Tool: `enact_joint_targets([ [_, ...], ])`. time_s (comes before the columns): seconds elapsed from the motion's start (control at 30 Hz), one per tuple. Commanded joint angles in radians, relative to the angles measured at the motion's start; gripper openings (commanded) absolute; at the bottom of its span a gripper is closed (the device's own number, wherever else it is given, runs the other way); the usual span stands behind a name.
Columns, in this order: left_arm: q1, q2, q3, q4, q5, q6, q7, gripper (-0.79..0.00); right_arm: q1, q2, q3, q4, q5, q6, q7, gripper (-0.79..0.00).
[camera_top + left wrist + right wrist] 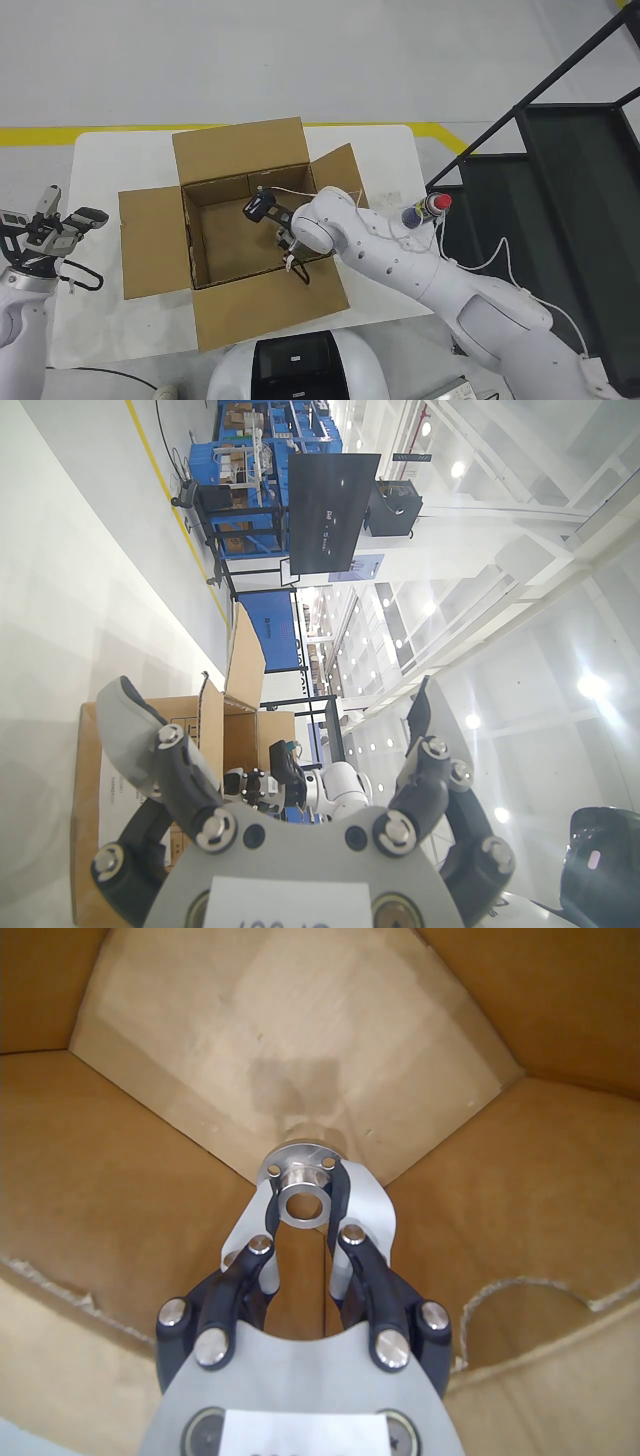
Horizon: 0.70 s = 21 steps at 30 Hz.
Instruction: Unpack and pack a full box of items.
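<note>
An open cardboard box (240,160) stands in the middle of the white table with its flaps spread out. My right gripper (306,1198) hangs inside the box (125,1153), near a corner of its bare floor, shut on a small silver metal flange hub (301,1188). From above, the right gripper (294,262) sits low against the box's near wall. My left gripper (280,720) is open with nothing between its fingers, held off the table's left edge, pointing toward the box (240,710). In the top view the left gripper (55,228) is at the far left.
A small can with a red cap (430,208) stands on the table just right of the box. Black metal stairs (560,170) rise at the right. A yellow floor line (90,132) runs behind the table (100,320).
</note>
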Motion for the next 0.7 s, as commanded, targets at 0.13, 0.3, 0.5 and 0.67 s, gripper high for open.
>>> enact_joint_targets([
  [0.13, 0.0, 0.0, 0.0, 0.0, 0.0, 0.0, 0.0, 0.0, 0.023, -0.034, -0.021, 0.089, 0.006, 0.004, -0.038, -0.785],
  [0.3, 0.0, 0.0, 0.0, 0.0, 0.0, 0.0, 0.0, 0.0, 0.039, -0.057, -0.028, 0.132, 0.01, 0.006, -0.055, -0.123],
  [0.5, 0.0, 0.0, 0.0, 0.0, 0.0, 0.0, 0.0, 0.0, 0.046, -0.075, -0.027, 0.163, 0.006, 0.009, -0.065, 0.0],
  [0.67, 0.0, 0.0, 0.0, 0.0, 0.0, 0.0, 0.0, 0.0, 0.035, -0.066, 0.03, 0.1, 0.039, 0.005, -0.048, 0.0],
])
